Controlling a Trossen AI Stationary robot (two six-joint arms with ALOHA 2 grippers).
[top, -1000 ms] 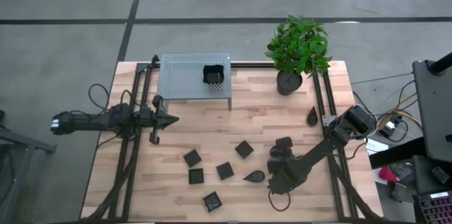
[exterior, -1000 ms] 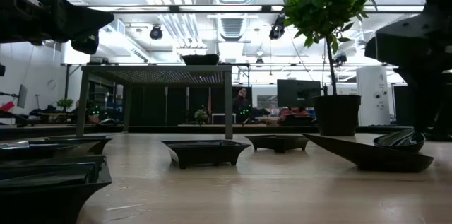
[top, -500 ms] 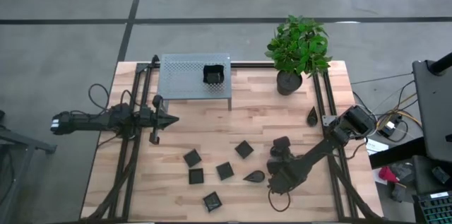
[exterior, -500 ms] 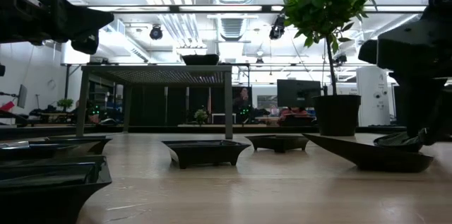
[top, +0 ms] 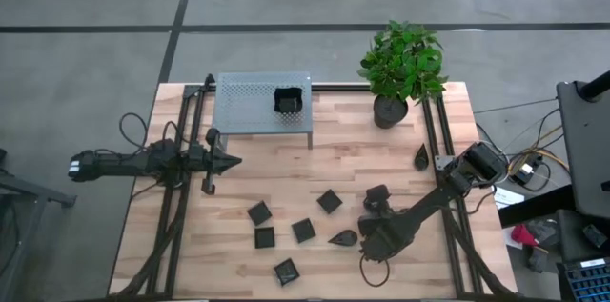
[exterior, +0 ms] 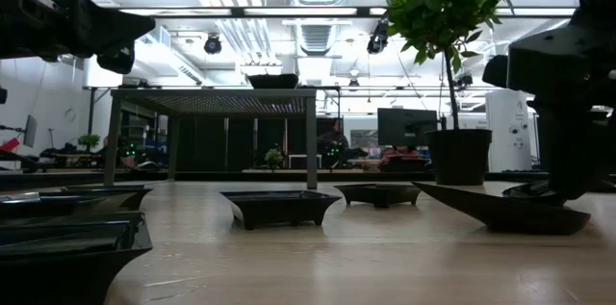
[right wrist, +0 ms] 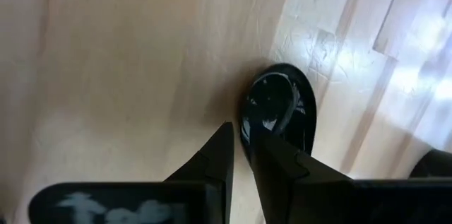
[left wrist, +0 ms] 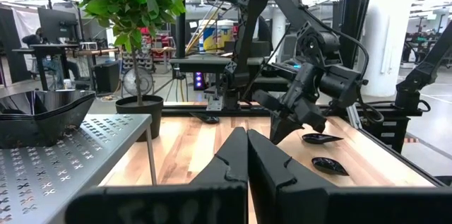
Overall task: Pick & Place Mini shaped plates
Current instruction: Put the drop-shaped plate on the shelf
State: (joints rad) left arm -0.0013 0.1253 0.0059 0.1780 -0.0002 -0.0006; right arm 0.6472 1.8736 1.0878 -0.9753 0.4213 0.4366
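Several square mini shaped plates (top: 303,231) lie flat on the wooden table (top: 238,183), and a teardrop plate (top: 343,238) lies beside them. My right gripper (top: 370,233) points steeply down at the table's near right, shut on a second teardrop plate (right wrist: 279,107). The high view hides that plate under the arm; the low view shows it (exterior: 529,190) behind the larger near teardrop (exterior: 500,211). My left gripper (top: 229,160) is shut and level over the table's left side, touching nothing. My right gripper pinches the teardrop plate's rim (right wrist: 245,128) at its rounded end between the two fingers. One finger (right wrist: 279,164) lies over the hollow and the other finger (right wrist: 215,157) lies outside. They come from above, slanting. The plate's underside rests on the table.
A potted plant (top: 390,110) stands at the far right. A perforated grey shelf (top: 257,102) at the far middle carries a black square dish (top: 288,100). Another teardrop plate (top: 420,157) lies by the right rail. Black frame rails run along both table sides.
In the low view my right gripper has come in from the right and down onto the far teardrop plate, tipping a little. The plate has stayed on the table where it was.
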